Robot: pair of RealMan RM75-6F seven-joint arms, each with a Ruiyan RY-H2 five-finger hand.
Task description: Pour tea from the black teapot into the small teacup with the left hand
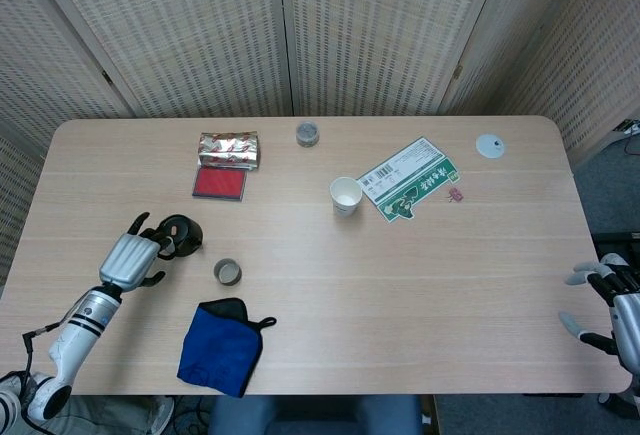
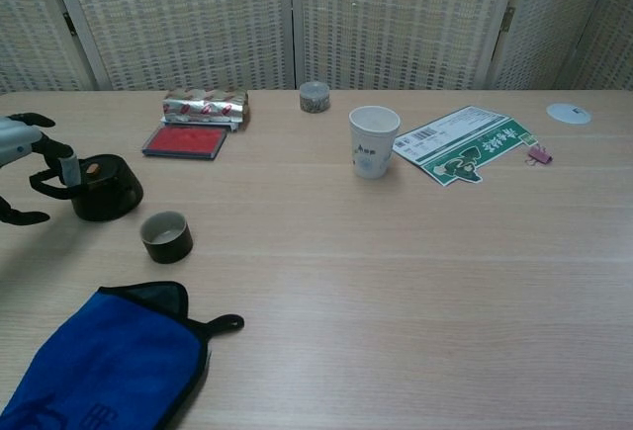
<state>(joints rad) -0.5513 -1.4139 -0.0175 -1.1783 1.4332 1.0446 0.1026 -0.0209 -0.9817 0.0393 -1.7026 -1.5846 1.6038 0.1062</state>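
Teapot [image 2: 104, 188], black and squat, stands upright on the wooden counter [image 2: 396, 252] at the left edge of the chest view, its handle toward the left hand [image 2: 25, 148]. That hand sits right at the handle with its fingers [image 2: 67, 166] spread and curled around it; whether they actually grip the handle cannot be told from either view. Just below and right of the teapot stands the small teacup [image 2: 165, 236], upright and apart from it. A blue cloth [image 2: 109, 366] lies in the lower left corner. Further up the frame are a red pad [image 2: 186, 140] with a foil packet [image 2: 205, 109] behind it, a white paper cup [image 2: 374, 140] near centre, and a green leaflet [image 2: 463, 143] to its right. The right hand [image 1: 612, 300] hangs off the counter's lower right edge in the head view, fingers apart, holding nothing
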